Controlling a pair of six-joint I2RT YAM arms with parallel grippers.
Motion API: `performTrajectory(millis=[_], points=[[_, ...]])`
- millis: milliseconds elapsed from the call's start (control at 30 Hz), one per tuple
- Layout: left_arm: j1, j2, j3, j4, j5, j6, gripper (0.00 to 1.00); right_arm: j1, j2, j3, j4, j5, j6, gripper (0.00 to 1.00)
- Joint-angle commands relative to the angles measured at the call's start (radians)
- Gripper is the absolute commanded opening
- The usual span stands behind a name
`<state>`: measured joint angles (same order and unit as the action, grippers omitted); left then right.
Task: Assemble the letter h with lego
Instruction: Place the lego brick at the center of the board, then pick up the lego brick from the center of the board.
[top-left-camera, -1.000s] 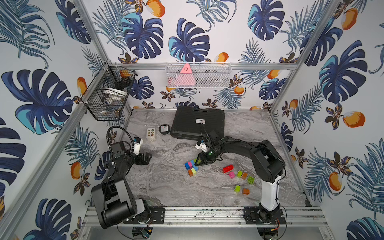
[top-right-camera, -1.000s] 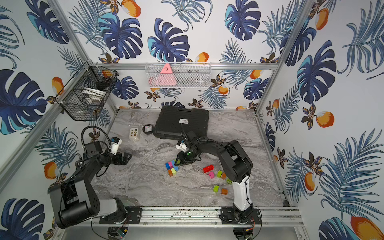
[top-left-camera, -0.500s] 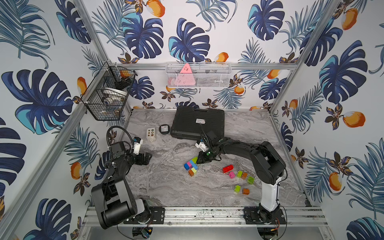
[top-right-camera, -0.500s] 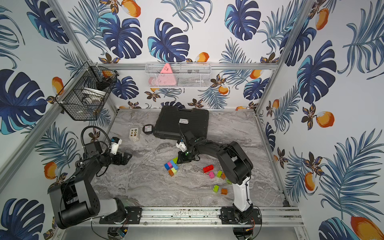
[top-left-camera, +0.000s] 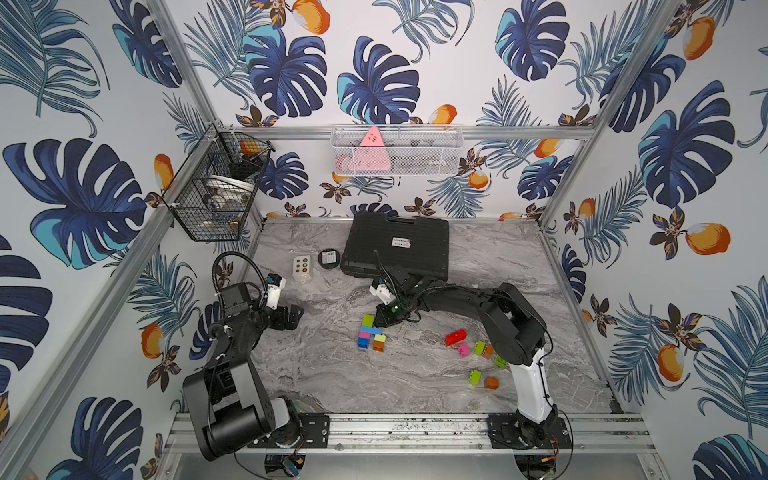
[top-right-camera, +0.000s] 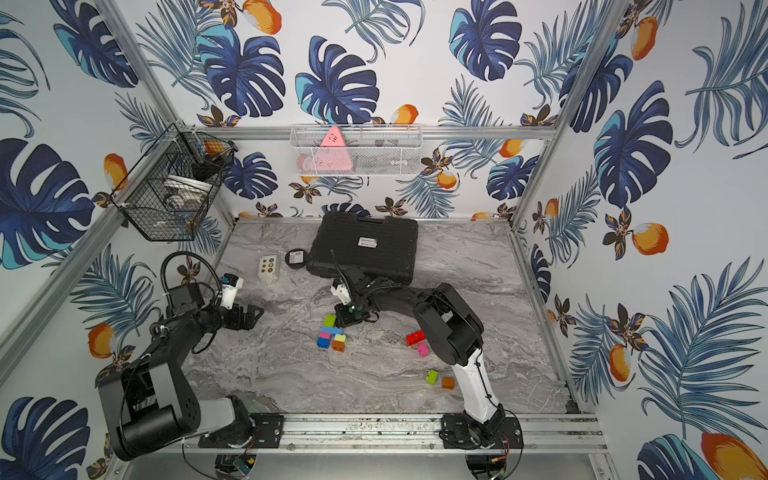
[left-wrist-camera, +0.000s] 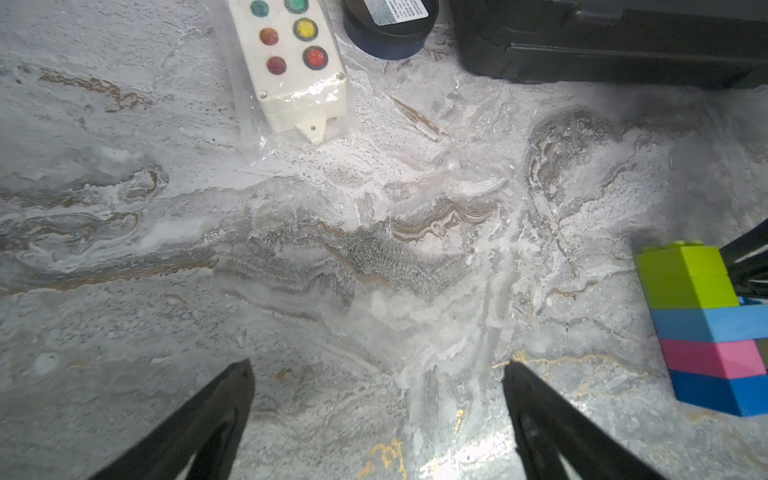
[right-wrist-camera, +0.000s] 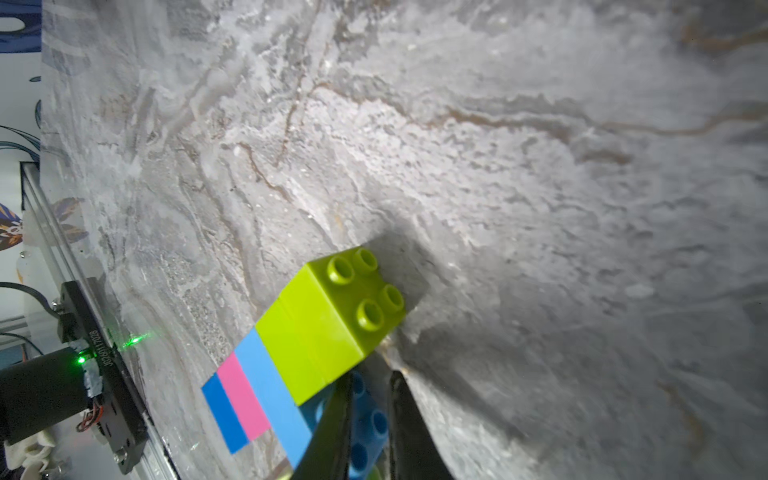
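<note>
A lego stack (top-left-camera: 368, 331) lies flat mid-table: lime green, light blue, pink and dark blue in a column (top-right-camera: 328, 330), with a lime and orange pair (top-left-camera: 378, 341) beside it. My right gripper (top-left-camera: 381, 322) sits at the stack's green end. In the right wrist view its fingers (right-wrist-camera: 370, 376) are nearly shut, just over the light blue brick's studs (right-wrist-camera: 368, 419) next to the lime brick (right-wrist-camera: 332, 320), with nothing clamped between them. My left gripper (top-left-camera: 297, 318) hovers open over bare table (left-wrist-camera: 378, 365), left of the stack (left-wrist-camera: 702, 316).
Loose bricks lie right of the stack: red (top-left-camera: 456, 337), pink (top-left-camera: 463, 349), lime (top-left-camera: 474, 377), orange (top-left-camera: 492, 382). A black case (top-left-camera: 399, 245), a round tin (top-left-camera: 328, 257) and a white button box (top-left-camera: 301, 267) sit at the back. A wire basket (top-left-camera: 216, 187) hangs on the left wall.
The right gripper's jaws have nearly closed from partly open, and it has shifted slightly left along the stack. The left arm has not moved.
</note>
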<state>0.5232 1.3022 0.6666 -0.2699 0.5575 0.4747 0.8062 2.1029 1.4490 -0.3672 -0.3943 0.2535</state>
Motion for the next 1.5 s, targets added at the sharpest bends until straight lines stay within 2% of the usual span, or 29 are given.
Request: performTrajectory(millis=[0,100,167,233,333,467,533,700,833,1033,1200,1300,1367,1467], points=[[0.002,-0.012,-0.005,-0.009,0.028,0.029,0.99,0.009,-0.012,0.018,0.008,0.028,0.005,0.20],[0.002,-0.024,-0.008,-0.016,0.035,0.040,0.99,0.011,-0.071,-0.006,-0.004,0.049,0.016,0.20],[0.001,-0.036,-0.014,-0.017,0.042,0.045,0.99,0.010,-0.160,-0.050,-0.017,0.090,0.032,0.22],[0.001,-0.043,-0.017,-0.018,0.051,0.051,0.99,0.011,-0.247,-0.093,-0.060,0.165,0.047,0.23],[0.002,-0.044,-0.018,-0.026,0.072,0.062,0.99,0.010,-0.405,-0.181,-0.137,0.304,0.095,0.31],[0.003,-0.057,-0.025,-0.031,0.083,0.071,0.99,0.009,-0.601,-0.304,-0.284,0.511,0.217,0.42],[0.001,-0.071,-0.031,-0.031,0.087,0.075,0.99,0.010,-0.671,-0.373,-0.370,0.593,0.312,0.43],[0.002,-0.096,-0.037,-0.037,0.102,0.082,0.99,0.010,-0.803,-0.527,-0.473,0.628,0.472,0.44],[0.002,-0.101,-0.038,-0.041,0.113,0.087,0.99,0.010,-0.819,-0.596,-0.456,0.667,0.477,0.46],[0.002,-0.122,-0.047,-0.058,0.140,0.110,0.99,-0.001,-0.738,-0.616,-0.430,0.728,0.444,0.53],[0.002,-0.109,-0.016,-0.120,0.195,0.152,0.99,-0.045,-0.670,-0.622,-0.363,0.691,0.395,0.52],[0.002,-0.085,0.039,-0.216,0.250,0.207,0.98,-0.078,-0.638,-0.628,-0.317,0.648,0.376,0.48],[0.000,-0.069,0.084,-0.302,0.292,0.269,0.98,-0.088,-0.623,-0.630,-0.287,0.613,0.362,0.41],[-0.015,-0.044,0.147,-0.426,0.345,0.364,0.98,-0.088,-0.614,-0.635,-0.261,0.579,0.363,0.35]])
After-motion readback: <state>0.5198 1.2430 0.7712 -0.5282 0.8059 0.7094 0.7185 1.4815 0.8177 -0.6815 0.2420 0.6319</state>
